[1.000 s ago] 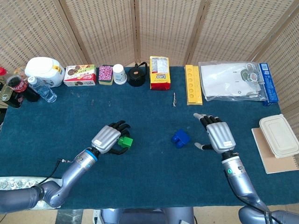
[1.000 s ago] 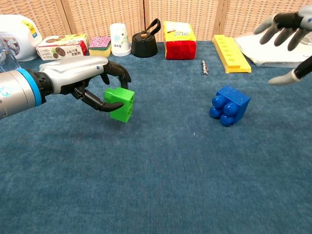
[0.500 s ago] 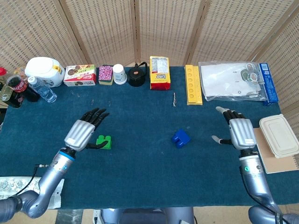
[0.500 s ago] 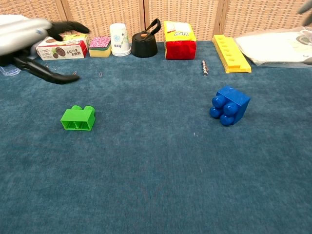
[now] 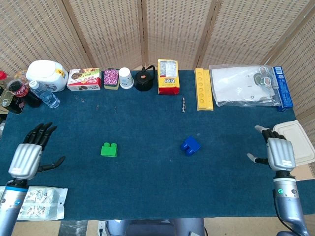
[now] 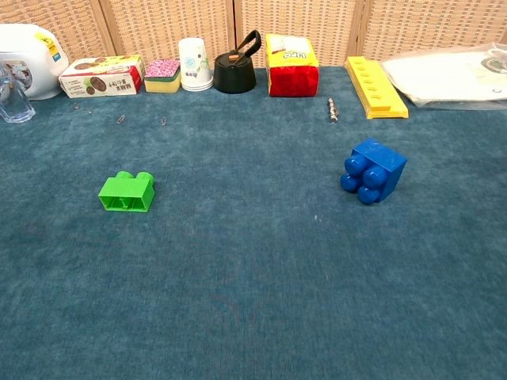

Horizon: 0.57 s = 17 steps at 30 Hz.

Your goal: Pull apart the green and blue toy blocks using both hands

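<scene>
While the green block (image 5: 109,149) and blue block (image 5: 190,145) lie well apart on the blue tabletop (image 5: 157,191), both the left robot hand (image 5: 27,154) and right robot hand (image 5: 279,153) hover empty, fingers spread, at opposite edges; keeping clear looks wisest.

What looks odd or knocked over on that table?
Both blocks: the blue block lies tipped on its side, studs facing the chest camera, while the green block lies on its side too, studs facing away. The items along the table's far edge look orderly.
</scene>
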### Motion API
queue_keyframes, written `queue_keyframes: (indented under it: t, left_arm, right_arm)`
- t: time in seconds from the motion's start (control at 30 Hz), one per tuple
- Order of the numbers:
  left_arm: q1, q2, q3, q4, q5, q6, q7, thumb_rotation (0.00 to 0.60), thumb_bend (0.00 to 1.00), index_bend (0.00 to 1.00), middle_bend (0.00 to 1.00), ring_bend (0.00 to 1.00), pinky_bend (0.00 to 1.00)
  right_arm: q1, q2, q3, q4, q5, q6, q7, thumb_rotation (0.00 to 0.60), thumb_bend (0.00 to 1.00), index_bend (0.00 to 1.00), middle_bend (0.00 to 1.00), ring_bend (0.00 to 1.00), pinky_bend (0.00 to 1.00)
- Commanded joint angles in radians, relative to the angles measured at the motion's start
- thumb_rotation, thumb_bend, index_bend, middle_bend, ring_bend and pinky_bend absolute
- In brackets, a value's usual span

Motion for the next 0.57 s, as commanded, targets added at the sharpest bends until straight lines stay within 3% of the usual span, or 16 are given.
queue_keyframes:
  t: [0.03,0.23,0.57]
  left_arm:
    - [0.072,0.032,0.024,0.027,0.009,0.066,-0.051,0.402,0.26,0.11,0.08,0.00,0.15]
    - [0.146,0.046,0.025,0.053,0.008,0.110,-0.147,0.405,0.26,0.13,0.08,0.00,0.15]
    - [0.180,0.034,-0.005,0.083,0.009,0.100,-0.197,0.401,0.26,0.16,0.08,0.00,0.15]
  right_arm:
    - [-0.056,0.009,-0.027,0.003,-0.029,0.065,0.021,0.522,0.17,0.23,0.30,0.30,0.32]
    - [-0.137,0.005,-0.054,0.011,-0.107,0.173,0.073,0.524,0.17,0.24,0.31,0.30,0.32]
    - [-0.198,0.008,-0.068,0.007,-0.185,0.248,0.076,0.522,0.17,0.26,0.33,0.30,0.32]
